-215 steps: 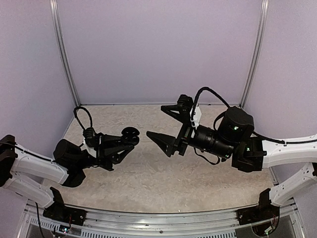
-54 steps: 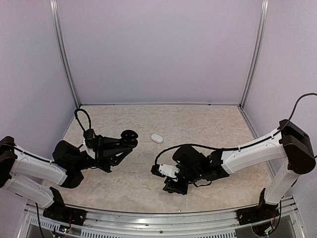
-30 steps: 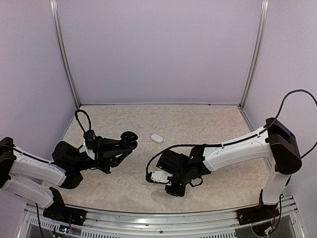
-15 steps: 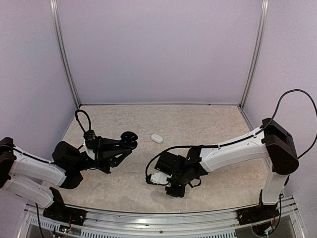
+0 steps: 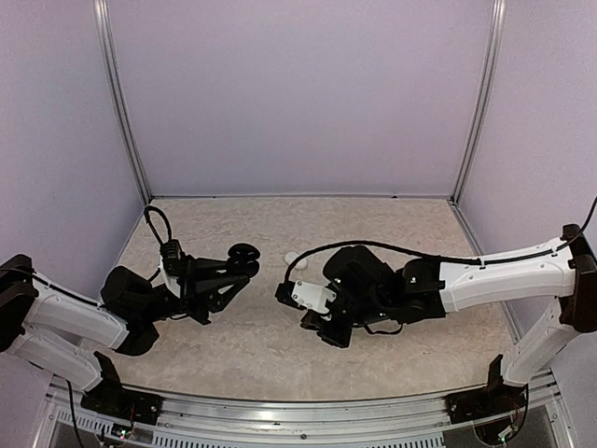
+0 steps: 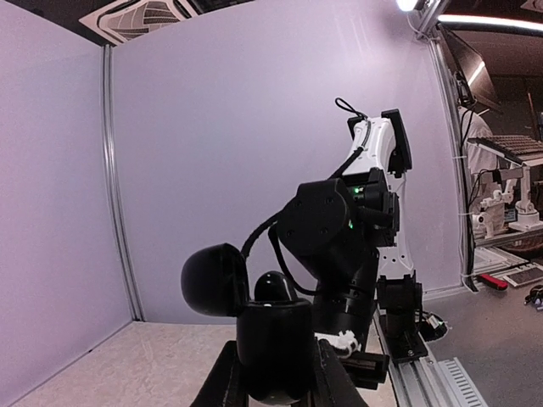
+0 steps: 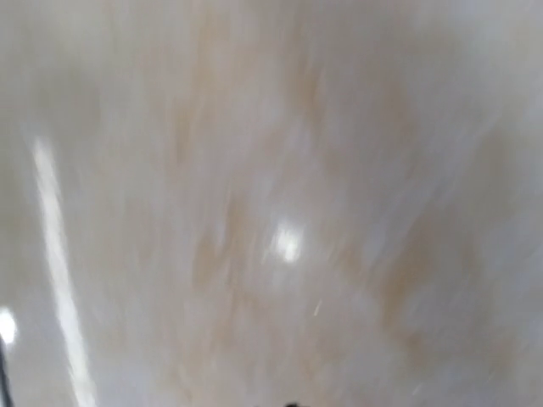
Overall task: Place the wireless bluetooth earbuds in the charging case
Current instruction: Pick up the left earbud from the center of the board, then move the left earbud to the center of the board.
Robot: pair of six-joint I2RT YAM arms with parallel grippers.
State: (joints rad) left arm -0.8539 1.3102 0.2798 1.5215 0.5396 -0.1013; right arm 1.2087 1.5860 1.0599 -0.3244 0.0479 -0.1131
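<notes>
One open black charging case (left claw [image 5: 239, 271])

No legible text, labels, brands or numbers in any view. White housing [image 5: 311, 296] just behind the right tool [image 5: 325, 327]: no marking resolvable. Black charging case gripped in the left tool [image 6: 276, 381]: nothing readable on it. Right wrist view of the counter [image 7: 271, 203] is blurred, nothing readable.
</notes>
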